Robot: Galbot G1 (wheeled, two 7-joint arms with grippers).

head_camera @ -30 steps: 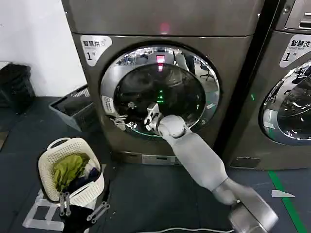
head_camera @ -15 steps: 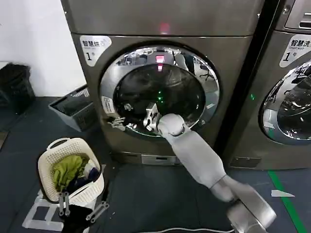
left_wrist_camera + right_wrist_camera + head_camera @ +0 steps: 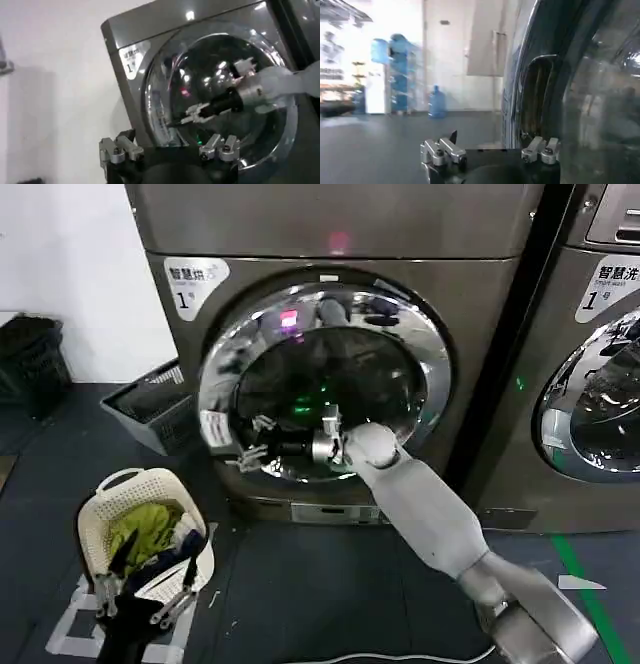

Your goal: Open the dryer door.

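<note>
A white wall [image 3: 60, 274] is seen beside the machines, above a dark floor [image 3: 300, 584] marked by green tape [image 3: 590, 594]. Blue water bottles [image 3: 436, 101] are stood along a far wall.

From the head we look forward and down at the dryer door [image 3: 325, 379] from some way back, with our right arm reaching in from lower right and a laundry basket [image 3: 100, 529] on the floor at left. Our left wrist camera sits low and off to the side, looking up across its own left gripper [image 3: 170, 150] at the same door [image 3: 220, 90] and at the right gripper [image 3: 192, 112] in front of the glass. Our right wrist camera sits very close to the door's rim [image 3: 540, 95], looking along it past its own fingers [image 3: 442, 150] into the room behind.
</note>
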